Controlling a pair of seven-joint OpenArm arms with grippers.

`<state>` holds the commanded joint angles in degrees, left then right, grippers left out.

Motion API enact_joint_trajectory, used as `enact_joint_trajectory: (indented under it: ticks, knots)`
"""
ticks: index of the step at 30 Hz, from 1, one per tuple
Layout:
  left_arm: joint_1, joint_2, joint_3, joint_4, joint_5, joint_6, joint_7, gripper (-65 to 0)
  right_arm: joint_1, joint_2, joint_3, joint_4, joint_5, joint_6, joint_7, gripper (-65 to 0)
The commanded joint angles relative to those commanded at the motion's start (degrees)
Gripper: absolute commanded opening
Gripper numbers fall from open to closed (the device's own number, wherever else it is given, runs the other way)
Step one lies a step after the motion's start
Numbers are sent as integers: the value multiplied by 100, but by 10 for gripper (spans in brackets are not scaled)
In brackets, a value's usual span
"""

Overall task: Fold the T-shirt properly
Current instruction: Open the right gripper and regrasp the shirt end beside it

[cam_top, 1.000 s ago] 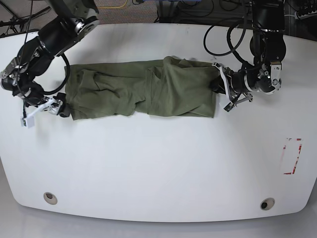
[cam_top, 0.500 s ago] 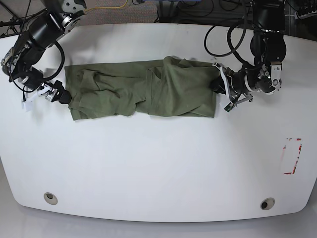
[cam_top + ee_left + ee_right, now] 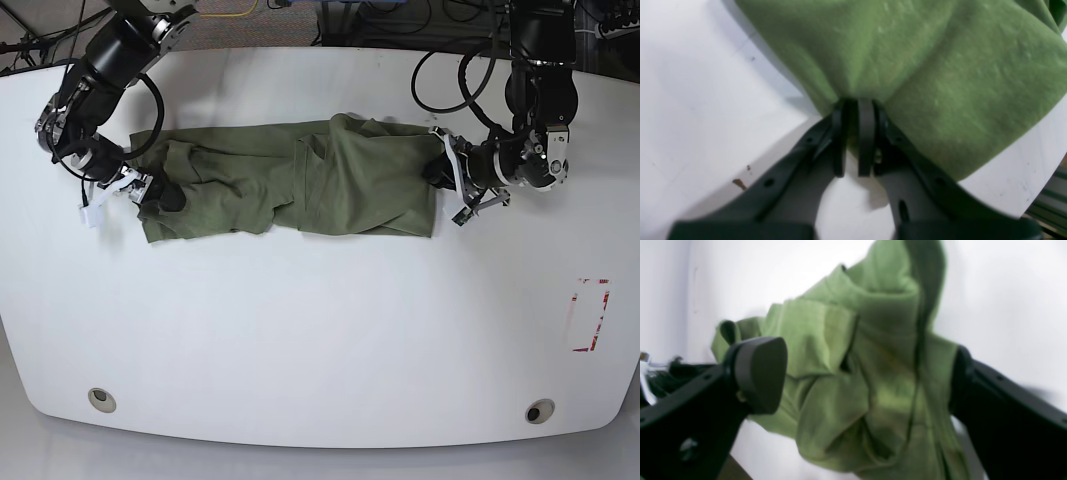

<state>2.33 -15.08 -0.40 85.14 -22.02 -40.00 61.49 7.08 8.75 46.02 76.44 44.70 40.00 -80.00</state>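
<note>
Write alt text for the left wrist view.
The left gripper, its dark fingers nearly closed, pinches a bunched edge of the olive-green T-shirt, which fans out above it over the white table. A few small brown specks mark the table near the fingers.

The T-shirt [image 3: 290, 180] spans the upper middle of the white table [image 3: 320, 340], an arm crowding each end; bare tabletop fills the frame's lower half, broken only by a red-marked label [image 3: 590, 315] at right and two round grommets near the bottom corners
</note>
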Motion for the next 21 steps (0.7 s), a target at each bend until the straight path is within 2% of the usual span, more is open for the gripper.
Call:
enact_joint_trajectory:
  ticks: [3, 5, 8, 9, 11, 12, 13, 14, 15, 21]
  knots:
    - [0, 0, 0, -26, 0, 0, 0, -607, -35, -26, -132, 202, -97, 0, 0, -35]
    - [9, 0, 0, -18, 0, 0, 0, -607, -35, -26, -185, 220, -176, 0, 0, -65]
    - [9, 0, 0, 0, 0, 0, 9, -607, -35, -26, -202, 220, -273, 0, 0, -198]
    - [-9, 0, 9, -26, 0, 0, 9, -607, -35, -35, -202, 220, -281, 0, 22, -301]
    - [-26, 0, 18, -35, 0, 0, 9, -607, -35, -35, -211, 220, -290, 0, 101, -430]
    - [-26, 0, 26, -35, 0, 0, 9, -607, -35, -35, -211, 220, -290, 0, 145, -523]
    - [-26, 9, 26, -18, 0, 0, 9, -607, -35, -35, -220, 220, -290, 0, 163, -595]
    - [-26, 9, 26, -9, 0, 0, 18, -607, -35, -26, -220, 220, -290, 0, 163, -634]
    - [-35, 18, 35, 0, 0, 0, 18, -607, -35, -9, -220, 229, -290, 0, 163, -650]
    - [-202, 44, 193, -26, 0, 0, 70, -607, -53, 176, -211, 308, -264, 0, 163, -650]
